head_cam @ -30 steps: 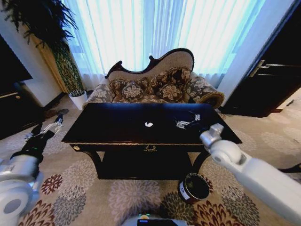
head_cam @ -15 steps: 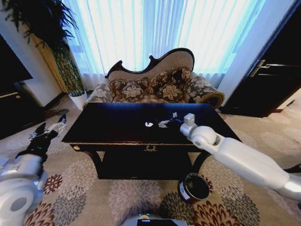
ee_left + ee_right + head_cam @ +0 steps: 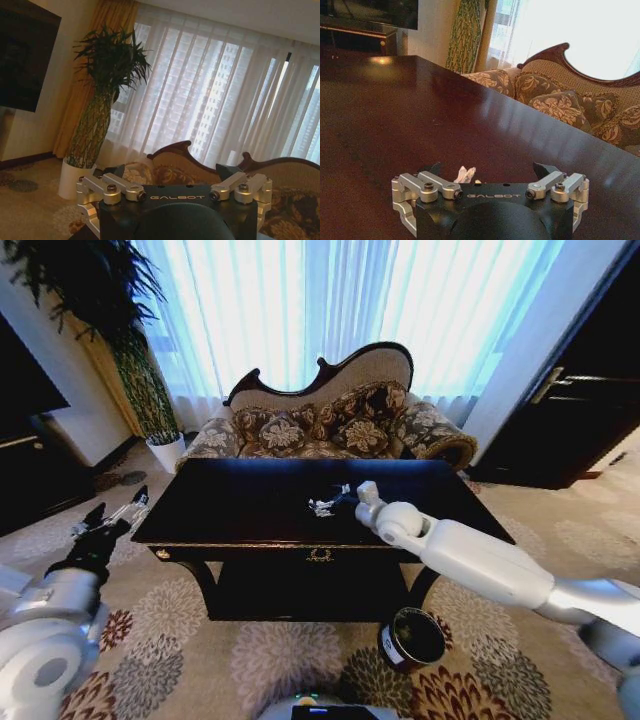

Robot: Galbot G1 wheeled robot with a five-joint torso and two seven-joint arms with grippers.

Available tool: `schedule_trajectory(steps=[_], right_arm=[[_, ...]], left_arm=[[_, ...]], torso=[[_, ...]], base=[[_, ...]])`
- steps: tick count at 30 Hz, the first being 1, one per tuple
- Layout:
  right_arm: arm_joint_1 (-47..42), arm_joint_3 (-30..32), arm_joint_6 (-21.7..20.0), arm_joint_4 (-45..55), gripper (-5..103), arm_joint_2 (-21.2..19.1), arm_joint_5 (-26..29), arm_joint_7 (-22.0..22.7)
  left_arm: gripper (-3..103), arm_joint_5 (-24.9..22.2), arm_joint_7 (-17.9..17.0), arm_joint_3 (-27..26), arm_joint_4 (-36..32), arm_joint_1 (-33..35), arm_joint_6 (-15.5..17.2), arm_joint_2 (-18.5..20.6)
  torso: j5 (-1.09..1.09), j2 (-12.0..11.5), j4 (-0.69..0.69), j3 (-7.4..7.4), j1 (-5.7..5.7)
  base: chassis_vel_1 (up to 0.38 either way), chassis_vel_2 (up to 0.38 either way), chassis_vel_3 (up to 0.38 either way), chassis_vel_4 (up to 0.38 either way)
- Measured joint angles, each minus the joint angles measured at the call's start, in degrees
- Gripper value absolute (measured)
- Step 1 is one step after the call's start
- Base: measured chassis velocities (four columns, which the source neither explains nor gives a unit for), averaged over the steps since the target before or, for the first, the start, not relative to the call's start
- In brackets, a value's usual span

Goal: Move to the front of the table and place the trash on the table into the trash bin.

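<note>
Bright curtained windows (image 3: 330, 310) fill the back of the room, with a tall potted plant (image 3: 120, 350) at the far left and a carved patterned sofa (image 3: 330, 420) just behind the dark glossy table (image 3: 240, 510), which stands on a flowered carpet (image 3: 260, 660). At the left of the head view the left gripper (image 3: 118, 517) hangs off the table's left end, above the carpet; its fingers stand apart and hold nothing. Its own wrist camera shows the same spread fingers (image 3: 102, 187) against the plant (image 3: 107, 100), the curtains (image 3: 210, 100) and the sofa back (image 3: 200, 165), none of the table top. Near the middle of the table lies a small white paper wad (image 3: 319, 506), and the right gripper (image 3: 336, 498) reaches over the top from the right, right next to it; whether they touch cannot be told. The right wrist camera gives what the head view cannot: the wad (image 3: 465, 174) sits on the table (image 3: 395, 115) between the spread fingers of the right gripper (image 3: 487, 167), which hold nothing yet, and it shows the sofa cushions (image 3: 560, 107) beyond the far edge. On the floor in front of the table, to the right of centre, stands the round trash bin (image 3: 411, 638), with its white label, seen from above.
</note>
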Motion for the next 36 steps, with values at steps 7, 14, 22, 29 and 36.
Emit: schedule_trajectory(steps=[7,14,22,29,36], right_arm=[[0.8,-1.0,-1.5,-2.0,100,0.4,0.6,-0.3],[-0.8,0.4,-2.2,-1.8,98,-1.0,1.6,-0.9],[-2.3,1.6,-1.9,-1.0,73,-1.6,2.4,-1.5],[-2.6,1.8,-1.7,-0.2,51,-1.6,2.9,-1.7],[-4.7,3.7,-0.3,1.2,25,-2.5,3.4,-2.8]], left_arm=[[100,0.0,0.0,0.4,0.0,-0.4,-0.2,0.1],[100,0.6,0.0,1.5,0.0,-0.6,-0.2,0.3],[100,0.4,0.1,0.6,0.0,-0.5,-0.3,1.0],[100,1.1,0.4,0.3,0.0,-0.5,-0.6,1.1],[100,1.6,0.7,0.4,0.0,-0.3,-0.9,0.9]], torso=[[0.01,0.0,0.00,0.00,-0.01],[0.01,0.0,-0.01,0.00,-0.01],[0.01,0.0,-0.01,0.00,-0.01],[0.01,0.0,0.00,0.00,-0.01],[0.01,0.0,0.00,0.00,-0.01]], base=[[0.000,0.000,0.000,0.000],[0.000,0.000,0.000,0.000],[0.000,0.000,0.000,0.000],[0.000,0.000,0.000,0.000],[0.000,0.000,0.000,0.000]])
